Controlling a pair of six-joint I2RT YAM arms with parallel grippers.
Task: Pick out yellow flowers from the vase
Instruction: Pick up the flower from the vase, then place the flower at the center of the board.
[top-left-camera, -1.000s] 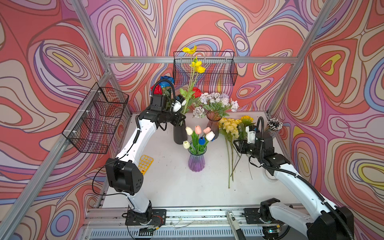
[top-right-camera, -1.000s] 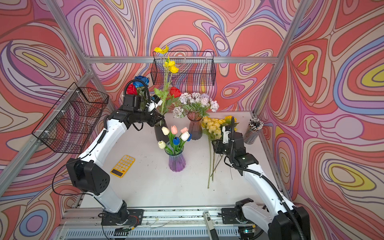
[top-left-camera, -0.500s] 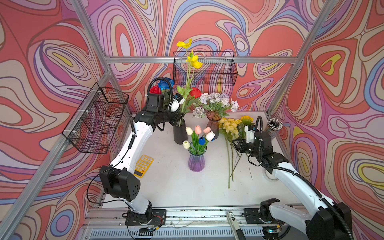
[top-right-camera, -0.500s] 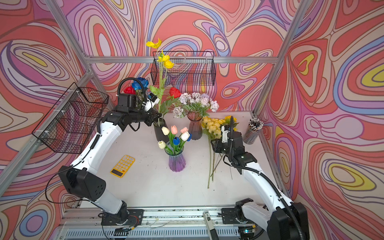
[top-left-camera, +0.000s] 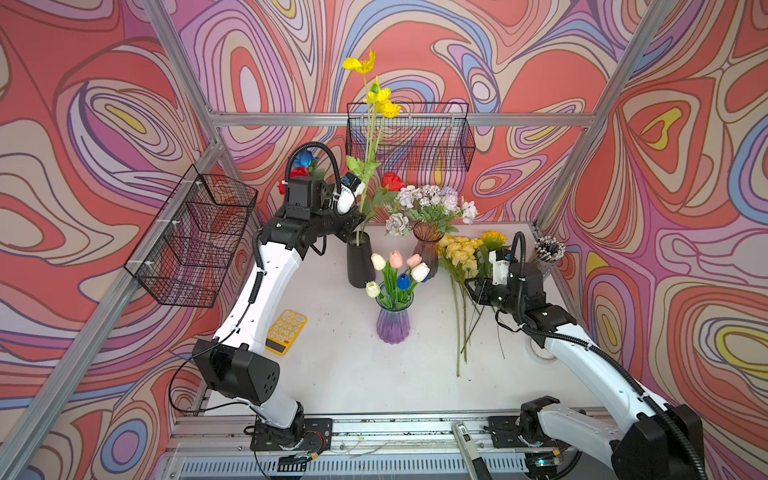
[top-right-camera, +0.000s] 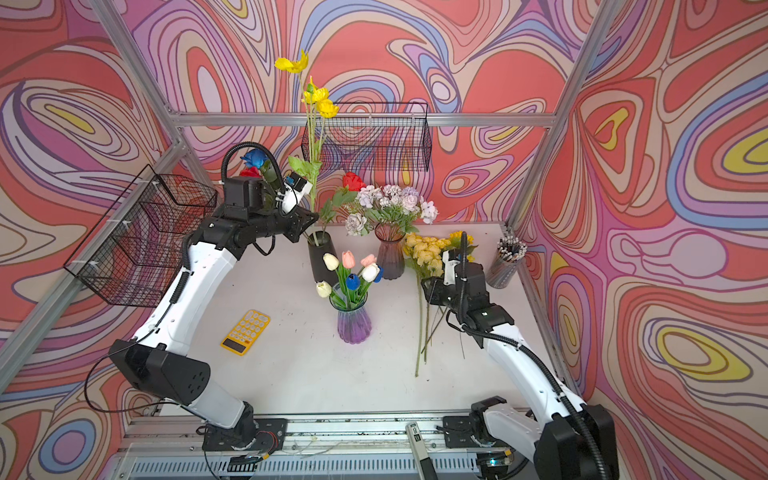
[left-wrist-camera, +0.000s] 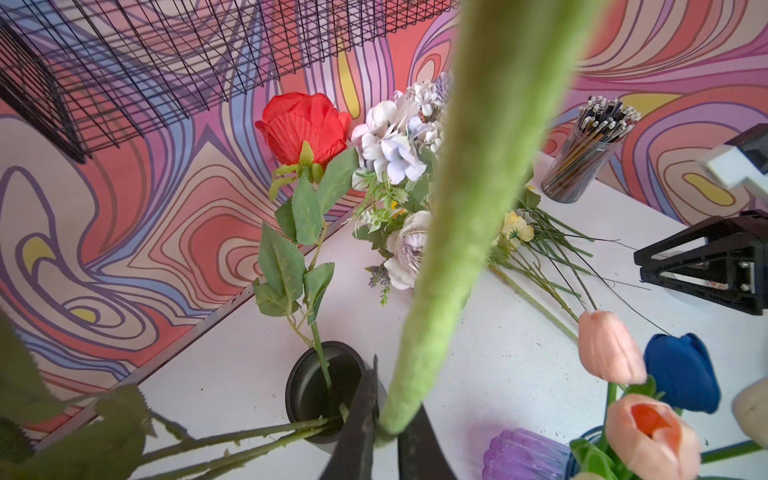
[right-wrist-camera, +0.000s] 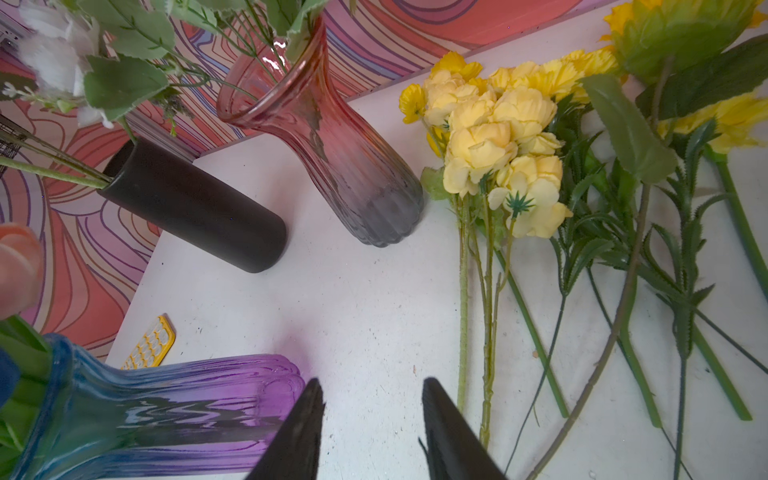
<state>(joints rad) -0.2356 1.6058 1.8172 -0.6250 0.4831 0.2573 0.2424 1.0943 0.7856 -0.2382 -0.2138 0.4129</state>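
My left gripper (top-left-camera: 353, 222) (left-wrist-camera: 388, 424) is shut on the fuzzy green stem (left-wrist-camera: 469, 208) of a tall yellow flower (top-left-camera: 380, 99) (top-right-camera: 320, 102). It holds the flower upright in the mouth of the black vase (top-left-camera: 360, 262) (left-wrist-camera: 316, 382). The stem's lower end is hidden inside the vase. More yellow flowers (top-left-camera: 459, 253) (right-wrist-camera: 498, 137) and a sunflower (top-left-camera: 493, 239) lie on the table at the right. Beside their stems my right gripper (top-left-camera: 471, 286) (right-wrist-camera: 372, 386) hovers open, with nothing between its fingers.
Red roses (top-left-camera: 391, 180) and a blue rose (top-left-camera: 304, 158) stay in the black vase. A purple vase of tulips (top-left-camera: 392, 324) stands in the middle, a pink vase (top-left-camera: 426, 249) behind it. A yellow calculator (top-left-camera: 286, 331), a pencil cup (top-left-camera: 547, 253) and wire baskets (top-left-camera: 409, 137) (top-left-camera: 195, 237) surround them.
My left arm has risen and drawn back a little to the left, lifting the yellow flower higher out of the black vase. The right arm has stayed where it was.
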